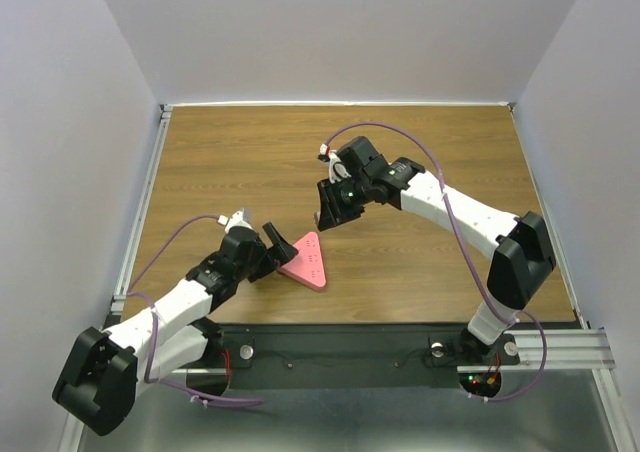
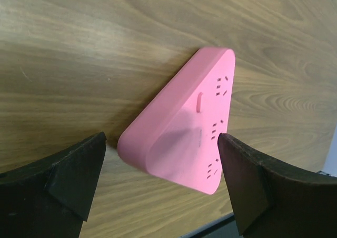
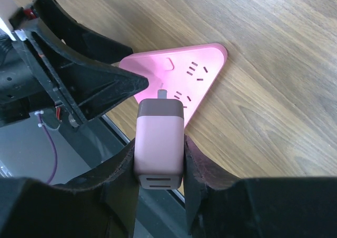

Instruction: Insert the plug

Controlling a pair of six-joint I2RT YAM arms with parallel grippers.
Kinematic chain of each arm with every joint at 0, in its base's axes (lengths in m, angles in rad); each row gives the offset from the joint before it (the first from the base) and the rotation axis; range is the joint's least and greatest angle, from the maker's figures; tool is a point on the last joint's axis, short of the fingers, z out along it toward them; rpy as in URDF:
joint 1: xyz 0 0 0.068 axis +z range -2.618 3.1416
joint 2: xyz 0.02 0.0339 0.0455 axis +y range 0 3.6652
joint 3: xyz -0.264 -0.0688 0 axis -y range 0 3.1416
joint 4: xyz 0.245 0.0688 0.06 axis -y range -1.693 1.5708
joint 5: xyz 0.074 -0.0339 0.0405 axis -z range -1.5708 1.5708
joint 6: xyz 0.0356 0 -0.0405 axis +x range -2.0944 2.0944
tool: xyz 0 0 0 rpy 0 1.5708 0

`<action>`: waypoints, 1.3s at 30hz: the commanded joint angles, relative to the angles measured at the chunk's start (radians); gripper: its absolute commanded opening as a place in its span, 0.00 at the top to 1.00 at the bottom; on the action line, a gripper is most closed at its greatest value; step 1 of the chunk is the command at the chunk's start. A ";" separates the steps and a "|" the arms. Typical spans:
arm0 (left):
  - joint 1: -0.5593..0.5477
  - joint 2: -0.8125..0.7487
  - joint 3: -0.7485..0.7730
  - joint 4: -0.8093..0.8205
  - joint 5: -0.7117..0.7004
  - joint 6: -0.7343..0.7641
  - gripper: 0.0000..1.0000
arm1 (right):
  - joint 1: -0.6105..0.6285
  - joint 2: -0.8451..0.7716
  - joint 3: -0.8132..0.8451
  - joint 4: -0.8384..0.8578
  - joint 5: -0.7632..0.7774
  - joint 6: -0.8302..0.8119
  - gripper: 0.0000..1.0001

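A pink triangular power strip [image 1: 308, 260] lies flat on the wooden table near its front edge, socket holes facing up. My left gripper [image 1: 272, 247] is open, and its fingers straddle one corner of the strip [image 2: 184, 132] with gaps on both sides. My right gripper [image 1: 325, 217] is shut on a pink plug block with a brown end [image 3: 159, 143]. It holds the plug above and behind the strip [image 3: 184, 72]. A metal prong [image 3: 163, 93] points down toward the sockets. The left gripper's fingers [image 3: 89, 85] show beside the strip in the right wrist view.
The table's front edge and a dark metal rail [image 1: 400, 324] run just in front of the strip. Purple cables [image 1: 455, 222] loop along both arms. Grey walls close the table at the back and sides.
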 commanded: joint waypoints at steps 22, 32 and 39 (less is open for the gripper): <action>-0.024 0.136 -0.046 0.222 0.164 -0.016 0.81 | -0.003 0.034 0.003 -0.068 0.025 0.001 1.00; -0.081 0.234 -0.012 0.259 0.149 -0.026 0.92 | -0.003 0.062 -0.072 -0.090 0.032 0.039 1.00; -0.090 0.234 -0.008 0.259 0.137 -0.023 0.92 | -0.021 0.094 -0.069 -0.162 0.038 0.050 1.00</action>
